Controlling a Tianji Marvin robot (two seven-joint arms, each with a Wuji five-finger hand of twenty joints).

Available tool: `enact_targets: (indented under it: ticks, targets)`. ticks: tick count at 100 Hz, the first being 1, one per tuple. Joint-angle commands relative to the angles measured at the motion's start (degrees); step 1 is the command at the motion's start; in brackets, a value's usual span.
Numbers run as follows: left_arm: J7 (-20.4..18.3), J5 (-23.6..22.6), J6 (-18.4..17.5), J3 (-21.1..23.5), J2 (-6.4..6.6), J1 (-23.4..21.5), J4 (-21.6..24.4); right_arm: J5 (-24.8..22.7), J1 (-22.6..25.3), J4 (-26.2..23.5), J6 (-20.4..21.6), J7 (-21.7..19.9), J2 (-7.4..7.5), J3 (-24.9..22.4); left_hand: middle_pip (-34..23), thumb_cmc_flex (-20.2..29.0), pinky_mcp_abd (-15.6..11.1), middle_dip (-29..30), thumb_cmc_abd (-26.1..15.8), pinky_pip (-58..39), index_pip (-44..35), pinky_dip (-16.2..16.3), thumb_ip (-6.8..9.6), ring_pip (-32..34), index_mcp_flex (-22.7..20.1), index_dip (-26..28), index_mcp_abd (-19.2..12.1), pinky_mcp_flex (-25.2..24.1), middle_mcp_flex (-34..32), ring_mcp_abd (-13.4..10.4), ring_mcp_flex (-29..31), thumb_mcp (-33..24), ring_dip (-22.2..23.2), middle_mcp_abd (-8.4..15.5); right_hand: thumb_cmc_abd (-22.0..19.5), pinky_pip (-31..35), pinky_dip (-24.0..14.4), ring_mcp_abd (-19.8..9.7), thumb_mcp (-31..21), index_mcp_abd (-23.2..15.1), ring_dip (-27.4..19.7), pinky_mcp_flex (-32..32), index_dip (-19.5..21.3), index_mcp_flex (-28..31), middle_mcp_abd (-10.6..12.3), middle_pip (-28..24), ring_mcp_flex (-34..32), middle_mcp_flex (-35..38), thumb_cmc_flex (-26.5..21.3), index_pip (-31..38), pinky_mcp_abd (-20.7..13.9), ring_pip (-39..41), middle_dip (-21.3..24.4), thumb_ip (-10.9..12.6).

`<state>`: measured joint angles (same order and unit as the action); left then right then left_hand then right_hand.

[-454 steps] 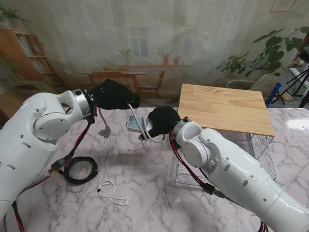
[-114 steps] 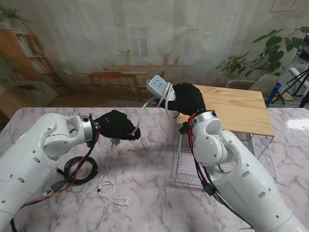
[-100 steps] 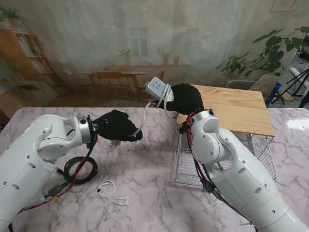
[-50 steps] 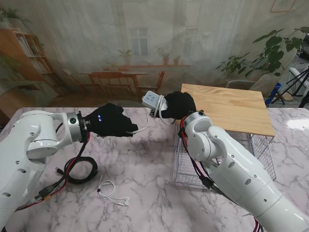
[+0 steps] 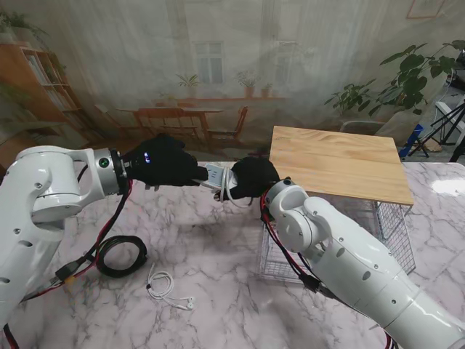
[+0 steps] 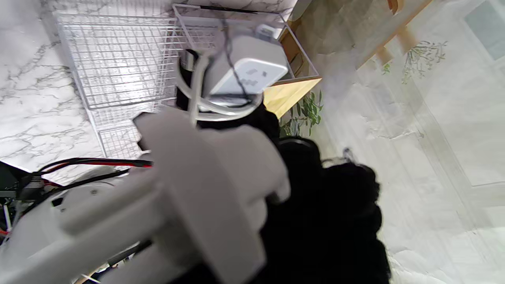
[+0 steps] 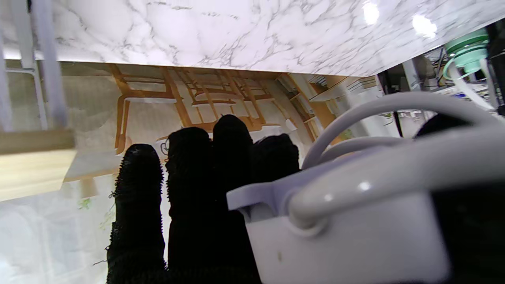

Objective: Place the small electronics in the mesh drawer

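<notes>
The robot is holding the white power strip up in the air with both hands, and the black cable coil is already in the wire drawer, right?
Not quite. The black cable coil is on the marble table by the left arm, not in the wire drawer; the stand view shows it. The left hand and right hand do hold the white power strip up.

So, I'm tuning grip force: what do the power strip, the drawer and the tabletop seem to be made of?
The power strip, held by the right hand, looks like smooth white moulded plastic with a soft gloss. The drawer appears to be thin white-coated metal wire in a grid. The tabletop shows grey-veined marble patterning with shiny reflections; whether stone or laminate is unclear.
</notes>
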<state>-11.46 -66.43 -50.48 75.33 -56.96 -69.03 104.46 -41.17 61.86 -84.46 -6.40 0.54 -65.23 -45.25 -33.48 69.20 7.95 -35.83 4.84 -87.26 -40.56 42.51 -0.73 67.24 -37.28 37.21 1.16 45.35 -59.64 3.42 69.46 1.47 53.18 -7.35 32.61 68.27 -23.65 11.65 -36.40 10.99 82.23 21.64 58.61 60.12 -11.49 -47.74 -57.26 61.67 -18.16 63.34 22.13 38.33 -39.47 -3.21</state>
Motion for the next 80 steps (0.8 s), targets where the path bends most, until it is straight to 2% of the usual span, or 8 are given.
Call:
enact_targets:
  ticks: [1,16,33,53,80]
  targets:
    - [-1.1,0.0,0.8,-0.7,-0.18,2.3,-1.0,0.3,0.5,0.0,1.1,-0.5,-0.12,0.8,-0.3,4.8,-0.9,-1.0,-2.1,-3.6,-0.6,1.1,-0.24,3.6,-1.1,1.0,-0.9,1.3,-1.9,-1.6,3.1,-1.4,0.0,-1.9,-16.8,1.0,-0.1,-0.9,-14.8,-5.6,1.3,0.0,0.5,7.4,7.0,-4.8,-0.1,0.7,-13.8,6.0,0.8,3.9,-0.6,0.7]
    - [-4.1,1.7,2.8,-4.2,-0.05,6.6,-4.1,1.8,1.7,-1.5,3.0,-0.4,-0.23,0.8,-0.1,4.6,-1.1,-1.0,-2.5,-2.9,-0.4,1.0,-0.31,3.2,-1.0,1.5,-1.8,0.6,-1.7,-1.6,2.9,-0.8,-0.4,-1.3,-16.8,1.0,-0.1,-1.2,-14.9,-5.9,1.3,0.1,0.5,7.5,7.2,-4.7,-0.1,0.9,-13.6,6.0,0.7,3.9,-0.7,0.6]
    - [-7.4,4.2,6.3,-10.1,0.00,12.7,-9.5,4.6,3.4,-3.9,4.1,-0.9,-0.31,-0.1,0.0,4.4,-1.2,-1.1,-2.5,-2.4,-0.4,1.1,-0.29,2.8,-0.8,2.0,-2.6,-0.1,-1.6,-1.5,2.9,-0.6,-0.6,-1.0,-16.7,1.0,0.0,-1.3,-15.0,-5.9,1.3,0.1,0.6,7.5,7.3,-4.6,-0.1,0.9,-13.5,5.9,0.7,3.9,-0.7,0.6]
    - [-7.4,6.7,10.7,-15.4,-0.47,16.4,-14.5,6.4,5.2,-5.8,6.6,-1.6,-0.06,-1.4,0.0,4.3,-1.4,-1.2,-2.5,-2.3,-0.5,1.4,-0.29,2.7,-0.8,2.1,-3.0,-0.2,-1.5,-1.5,2.8,-0.5,-0.6,-0.9,-16.6,1.0,0.0,-1.6,-15.1,-6.1,1.4,0.3,0.6,7.6,7.7,-4.6,-0.1,0.9,-13.4,6.0,0.7,4.1,-0.8,0.6]
    - [-7.5,8.9,12.6,-19.6,-0.74,19.4,-19.0,10.2,6.1,-7.3,9.4,-3.3,0.06,-2.1,0.0,4.1,-1.7,-1.2,-2.5,-2.3,-0.8,1.6,-0.31,2.5,-0.7,2.1,-3.5,-0.2,-1.4,-1.8,2.9,-0.5,-0.4,-0.8,-16.6,1.0,0.1,-2.0,-15.1,-6.3,1.5,0.9,0.7,7.6,8.0,-4.5,0.1,1.0,-13.1,6.0,0.6,4.2,-1.0,0.6]
